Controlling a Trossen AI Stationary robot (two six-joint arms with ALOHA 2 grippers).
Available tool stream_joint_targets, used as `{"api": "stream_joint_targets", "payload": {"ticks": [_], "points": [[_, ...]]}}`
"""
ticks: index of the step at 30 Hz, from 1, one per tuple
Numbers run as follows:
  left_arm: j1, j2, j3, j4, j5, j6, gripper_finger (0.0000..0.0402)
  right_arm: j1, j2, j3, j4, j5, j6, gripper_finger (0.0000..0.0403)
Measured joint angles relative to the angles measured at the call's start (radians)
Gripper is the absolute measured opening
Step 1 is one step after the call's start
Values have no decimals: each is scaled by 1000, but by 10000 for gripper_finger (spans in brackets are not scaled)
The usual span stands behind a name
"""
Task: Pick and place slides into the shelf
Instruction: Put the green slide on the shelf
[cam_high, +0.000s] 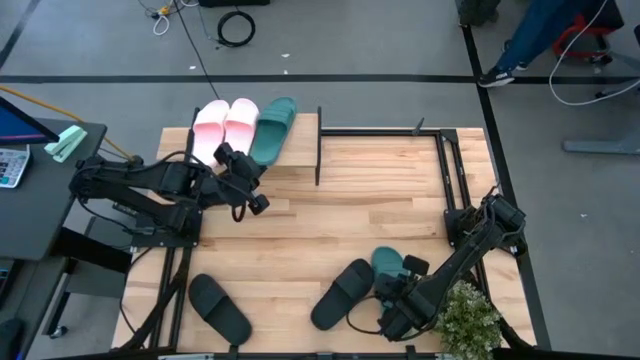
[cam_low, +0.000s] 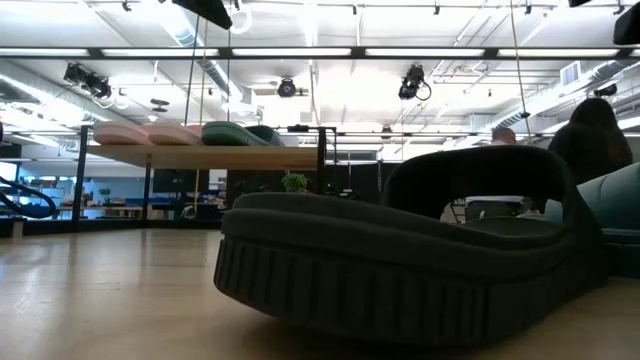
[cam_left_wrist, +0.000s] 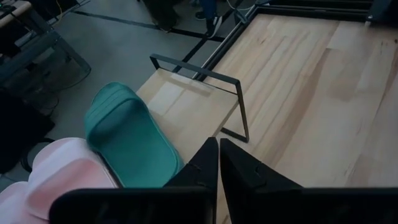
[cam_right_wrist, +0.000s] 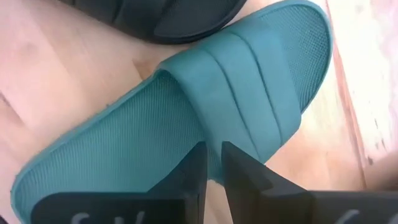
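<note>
The shelf (cam_high: 300, 125) stands at the table's far left. Two pale pink slides (cam_high: 225, 125) and one teal slide (cam_high: 272, 128) rest on their soles on its plank. My left gripper (cam_high: 256, 201) hovers shut just near of the shelf, beside that teal slide (cam_left_wrist: 127, 140), with nothing between its fingers (cam_left_wrist: 205, 162). Near the table's near right lies a second teal slide (cam_high: 386, 262), sole down on the table. My right gripper (cam_high: 392, 290) points down at it, closed above it. A black slide (cam_high: 340, 293) lies right beside it, another black slide (cam_high: 218, 308) at the near left. My right gripper comes down from above toward the second teal slide's long side, where the strap meets the footbed (cam_right_wrist: 214, 140). Its two fingers stand a narrow gap apart with nothing between them. The fingers do not touch the slide yet. The slide lies flat on the table.
A small green plant (cam_high: 468, 318) stands at the near right corner, close to my right arm. Black metal rails (cam_high: 440, 180) run along the table's right and far sides. The middle of the tabletop (cam_high: 360, 200) is bare wood. A person (cam_low: 595, 140) sits beyond the table.
</note>
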Motion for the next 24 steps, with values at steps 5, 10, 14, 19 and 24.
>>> {"api": "stream_joint_targets", "payload": {"ticks": [5, 10, 14, 19, 24], "points": [[0, 0, 0, 0, 3, -1, 13, -8, 0, 0, 16, -49, -173, 58], [0, 0, 0, 0, 6, -1, 7, -29, 0, 0, 27, -12, -201, 60], [0, 0, 0, 0, 6, -1, 14, -26, 2, 0, 57, 8, -200, 63], [0, 0, 0, 0, 6, -1, 23, -27, 2, -11, 53, 10, -232, 87], [0, 0, 0, 0, 7, -1, 14, -27, 3, -54, 80, 12, -240, 131]]}}
